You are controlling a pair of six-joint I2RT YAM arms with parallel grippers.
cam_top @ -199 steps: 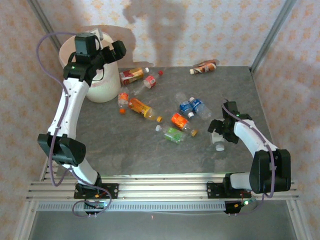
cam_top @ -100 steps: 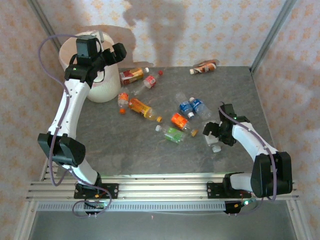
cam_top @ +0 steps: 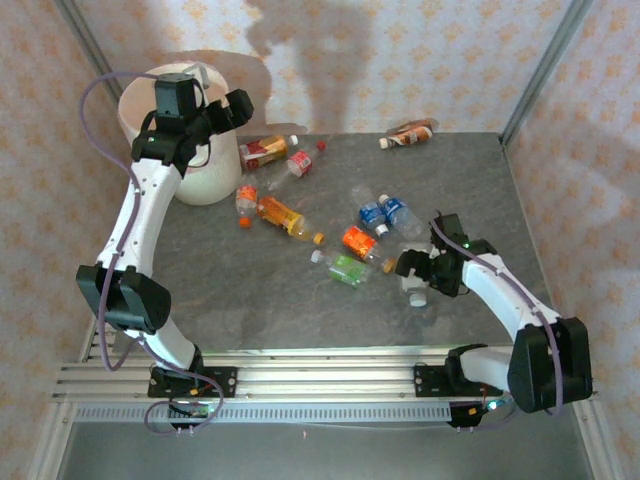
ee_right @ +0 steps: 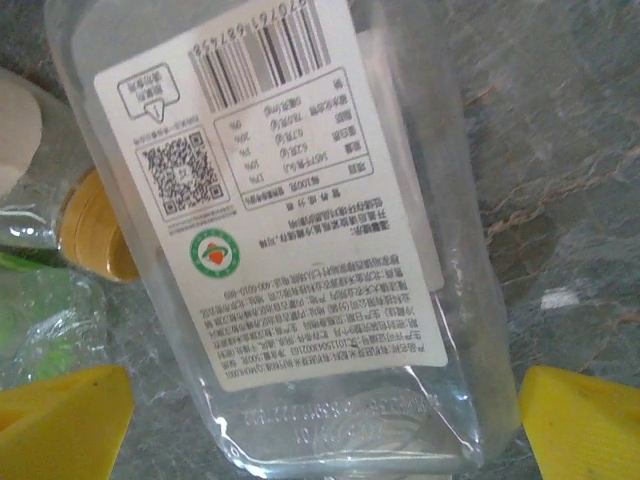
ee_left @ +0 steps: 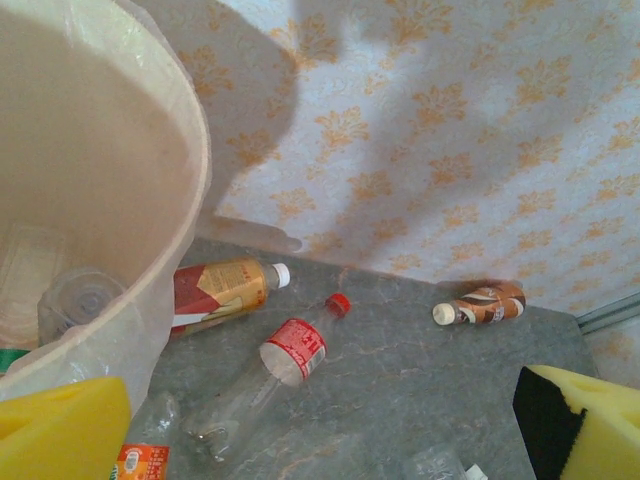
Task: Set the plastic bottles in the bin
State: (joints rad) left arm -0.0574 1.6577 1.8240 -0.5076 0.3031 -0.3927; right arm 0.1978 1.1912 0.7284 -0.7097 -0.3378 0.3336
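So the bin (cam_top: 200, 178) sits at the far left corner of the table (cam_top: 250, 310). The left gripper (cam_top: 232, 103) hangs up over the bin's right rim, jaws spread wide with nothing between them. From its wrist cam you can look down into the bin (ee_left: 120, 150) and spot a clear bottle in the bin (ee_left: 78, 298) lying at the bottom. Most of the bottles are out on the table though. There's a red-labelled bottle (cam_top: 265, 151) and a red-capped bottle (cam_top: 300, 163) just beside the bin, and an orange bottle (cam_top: 281, 215) a bit nearer. Two blue-labelled bottles (cam_top: 386, 214), a crushed orange bottle (cam_top: 358, 242) and a green bottle (cam_top: 348, 268) lie mid-table. A brown bottle (cam_top: 408, 134) is well apart at the far edge. Over on the right, the right gripper (cam_top: 413, 272) is down low at a white-capped bottle (cam_top: 416, 293). Its wrist cam shows that white-labelled bottle (ee_right: 270, 230) lying between the yellow pads (ee_right: 65, 420), jaws wide and not clamped on it, as far as I can tell.
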